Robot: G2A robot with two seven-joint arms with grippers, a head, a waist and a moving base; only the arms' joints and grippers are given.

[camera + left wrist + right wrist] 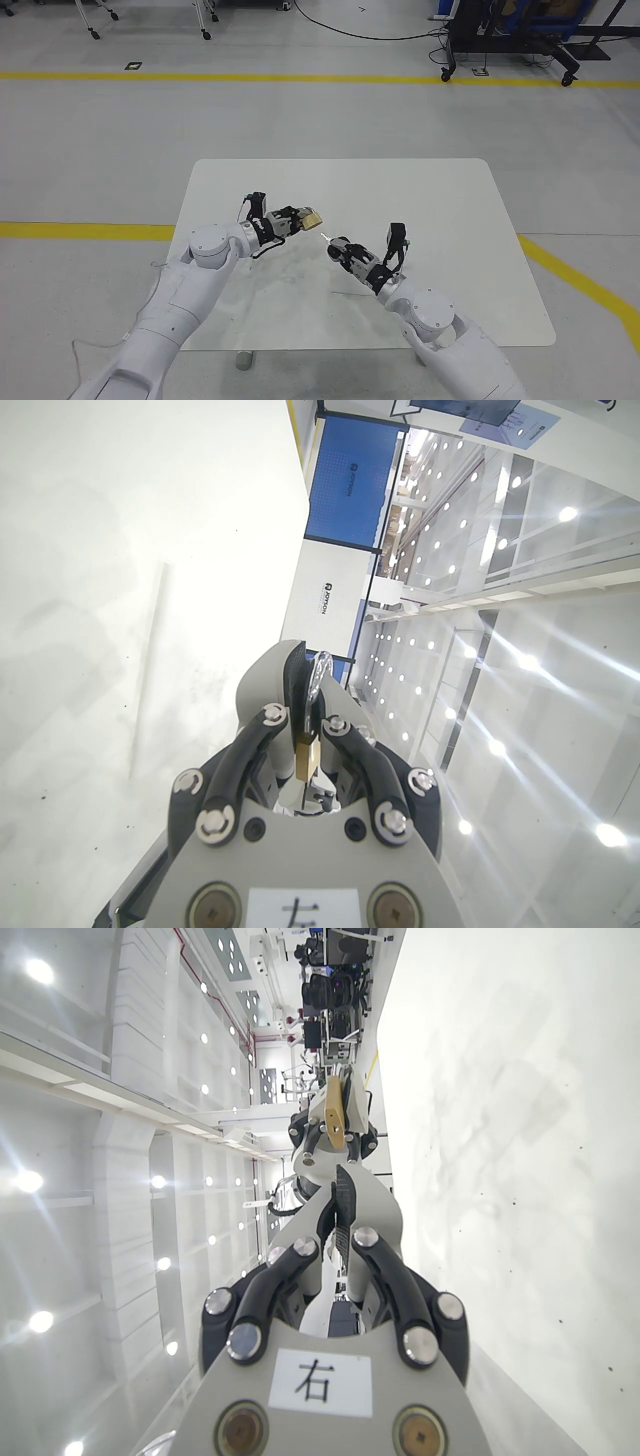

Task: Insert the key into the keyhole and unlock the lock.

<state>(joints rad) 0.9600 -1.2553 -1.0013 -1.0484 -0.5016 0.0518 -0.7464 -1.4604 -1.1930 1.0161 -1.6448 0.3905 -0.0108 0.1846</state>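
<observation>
My left gripper (297,215) is shut on the brass padlock (311,217), held above the middle of the white table (450,200). In the left wrist view the padlock's brass body (306,760) shows between the shut fingers, and a silver part (320,672) pokes out past the left gripper (307,655). My right gripper (335,247) sits just to the right of and nearer than the lock, shut on the thin silver key (326,237), whose blade points at the lock with a small gap. In the right wrist view the padlock (334,1118) faces my right gripper (342,1173) with its keyhole end.
The table top around both arms is bare white. Yellow floor lines (300,78) run beyond the table, and carts and equipment (510,40) stand far behind it.
</observation>
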